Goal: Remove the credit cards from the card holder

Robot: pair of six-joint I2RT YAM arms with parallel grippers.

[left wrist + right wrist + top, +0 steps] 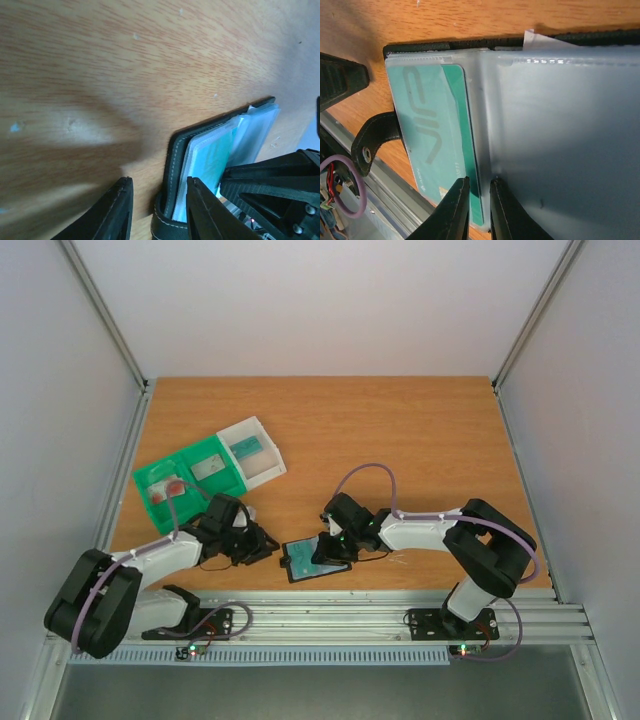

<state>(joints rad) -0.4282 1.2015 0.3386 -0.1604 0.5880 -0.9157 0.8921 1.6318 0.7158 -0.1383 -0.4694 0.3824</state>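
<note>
One teal card (432, 140) sleeved in card holder (300, 568); right gripper (479, 210) nearly closed on its edge; left gripper (159, 212) spread, straddling holder edge. Next likely wants a steady outward pull.

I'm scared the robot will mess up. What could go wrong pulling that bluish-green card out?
The right hand seems to pinch the teal card right where the cloudy sleeve covers it, so the sleeve might come too. The left hand is open around the edge of the card holder, not clamping it, so the holder may slide or lift.
</note>
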